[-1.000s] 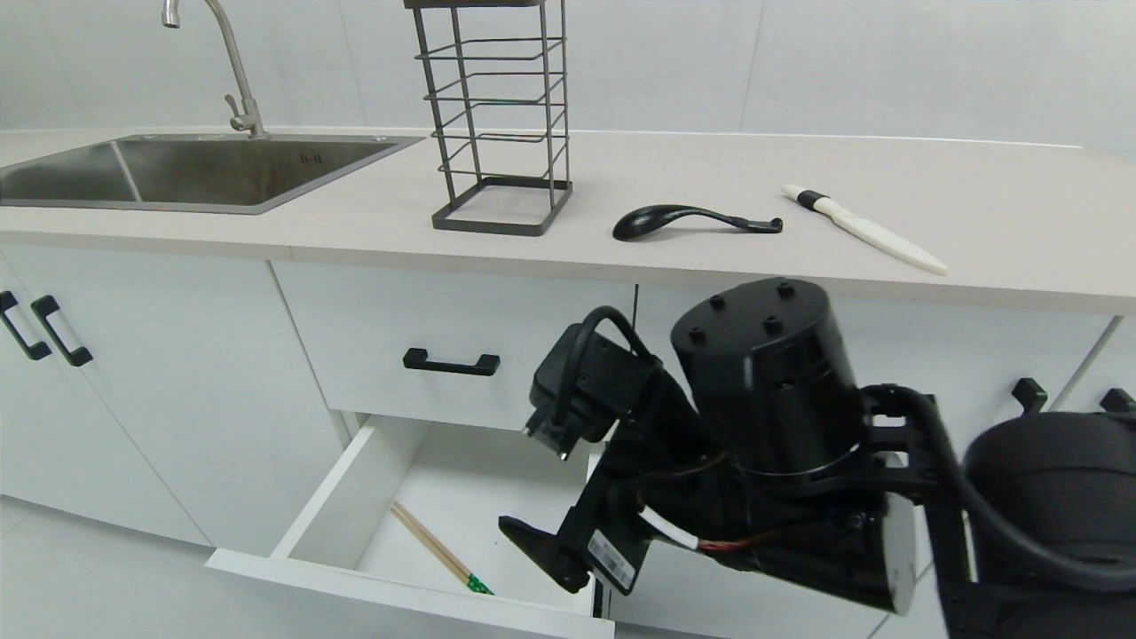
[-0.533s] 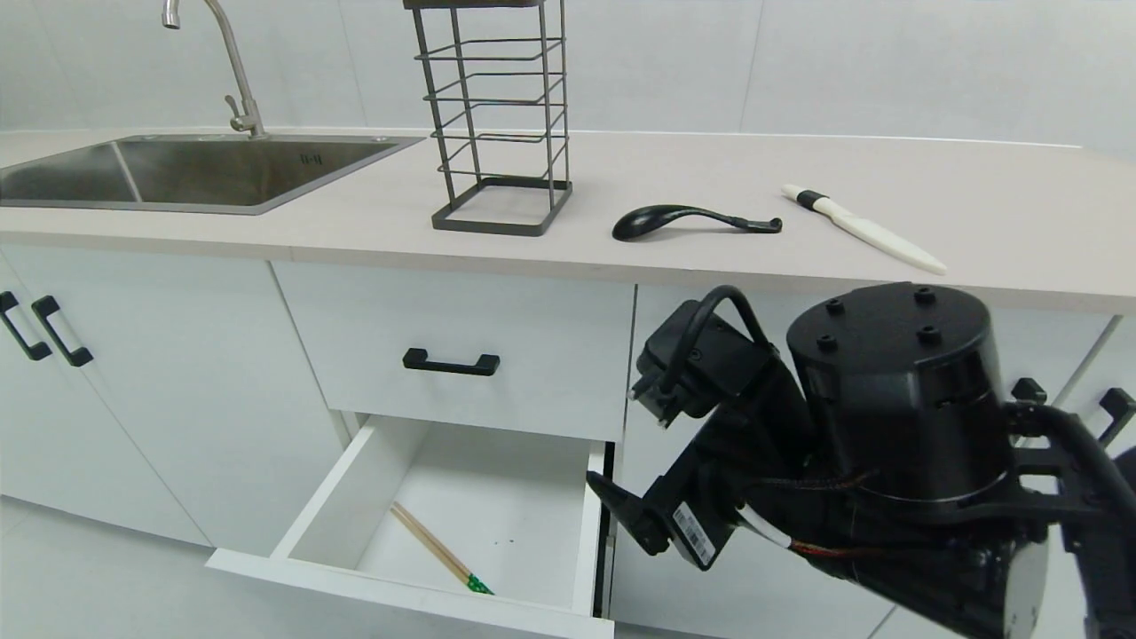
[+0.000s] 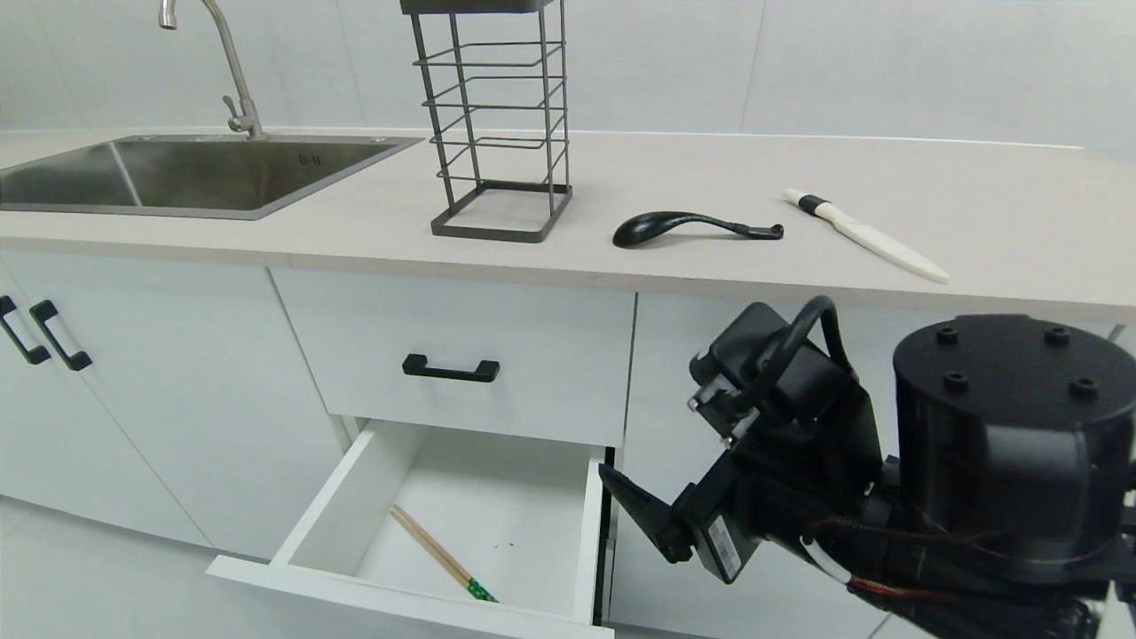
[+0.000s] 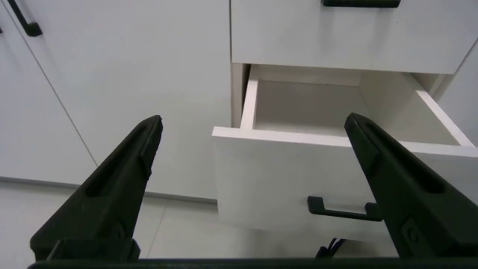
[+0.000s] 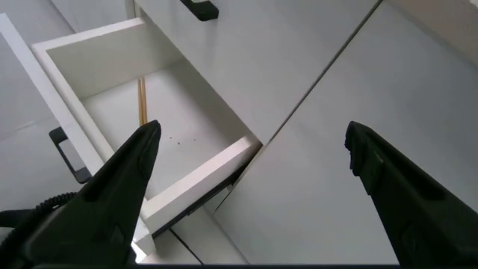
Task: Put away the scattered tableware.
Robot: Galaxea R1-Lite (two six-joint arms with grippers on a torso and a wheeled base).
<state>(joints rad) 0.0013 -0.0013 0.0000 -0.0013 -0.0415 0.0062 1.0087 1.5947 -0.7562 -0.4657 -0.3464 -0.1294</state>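
Chopsticks (image 3: 441, 554) lie in the open drawer (image 3: 324, 501), slanted along its floor toward the near right, green tips closest to me. Spoon (image 3: 697, 225), black, is up on the counter (image 3: 266, 222) just right of the wire rack (image 3: 493, 115). The white knife (image 3: 865, 235) lies farther right, apart from the spoon.

Over the last second the right gripper (image 5: 246, 138) has swung from above the drawer out to the right, past its right wall. The chopsticks haven't shifted. The head camera also nudged a little, so I put the counter's slight drift down to that. Its fingers are spread wide with nothing between them. Left gripper (image 4: 254, 127) hangs low off the drawer's front left corner, likewise spread wide and empty.

My read: chopsticks are put away, and the spoon and knife are still to collect.

Writing: a white barcode sticker (image 3: 723, 546) on the right gripper's body, too small to read. A faint stamp on the sink (image 3: 62, 173) wall, not legible.
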